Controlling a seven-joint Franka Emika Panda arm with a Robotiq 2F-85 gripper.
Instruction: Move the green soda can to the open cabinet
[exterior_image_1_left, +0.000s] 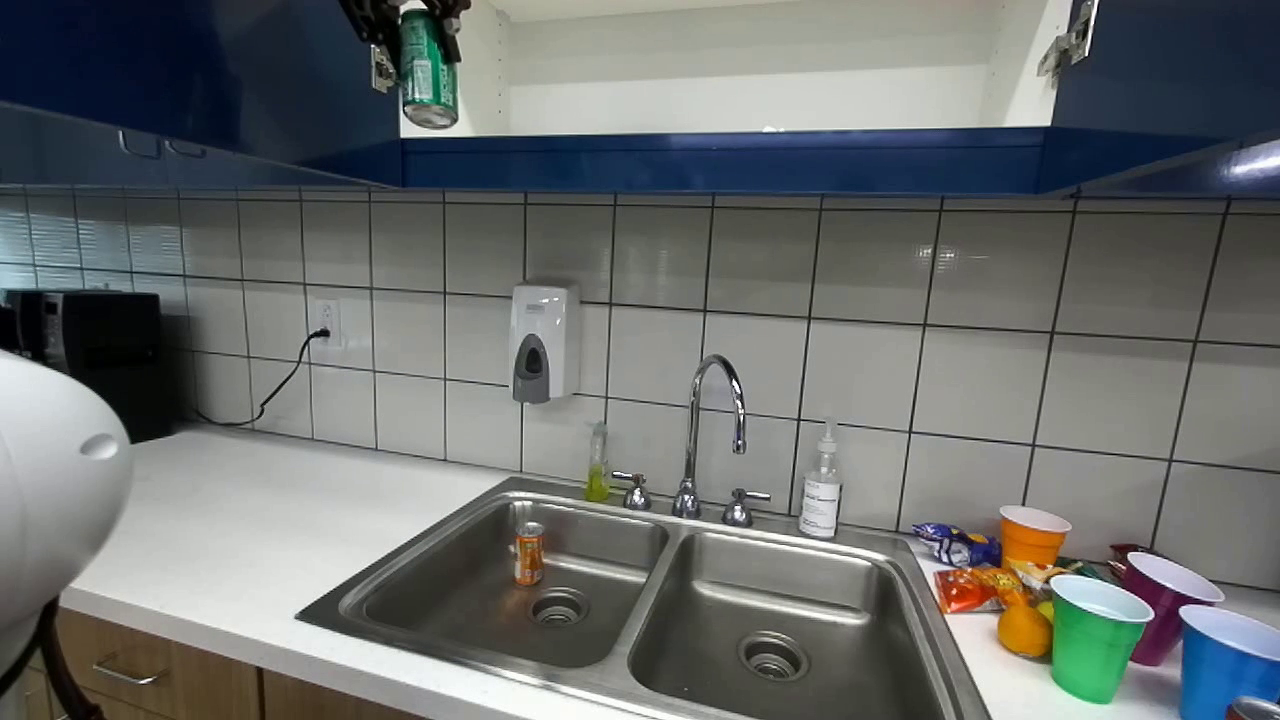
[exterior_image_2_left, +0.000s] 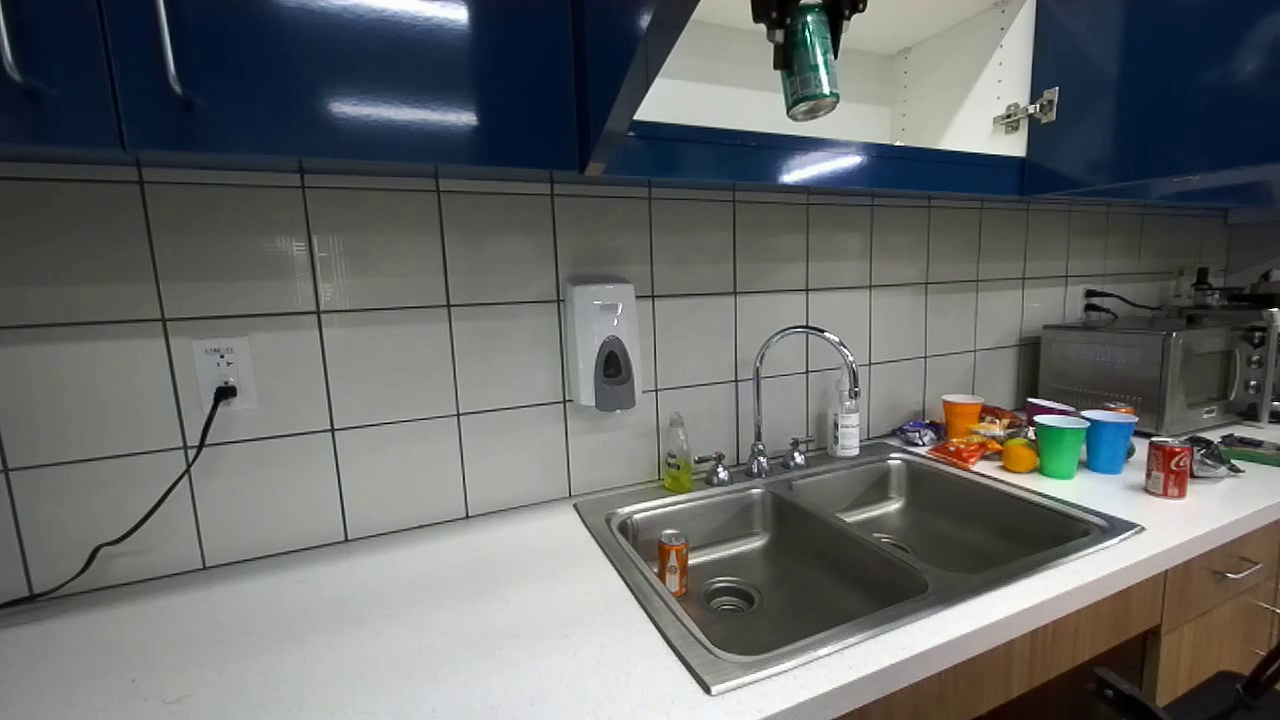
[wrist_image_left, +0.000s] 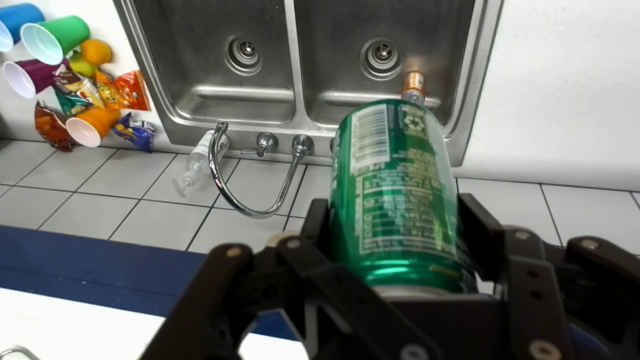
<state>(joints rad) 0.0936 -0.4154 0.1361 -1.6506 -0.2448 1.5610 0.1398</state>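
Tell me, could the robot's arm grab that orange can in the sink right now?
Probably not: its gripper holds the green soda can, up by the open cabinet. Once emptied, it might manage, as nothing visibly covers the orange can in the sink.

Bright light, hard glare on glossy blue.
In an exterior view, white streaks shine on the blue door (exterior_image_2_left: 350, 80) left of the claw (exterior_image_2_left: 810, 52) and on the bottom edge of the open cabinet (exterior_image_2_left: 930, 167) below it; tiles (exterior_image_2_left: 240, 250) farther down glint faintly. In the wrist view, the claw is soft, nearly black, and print on the green can (wrist_image_left: 397, 195) blurs.
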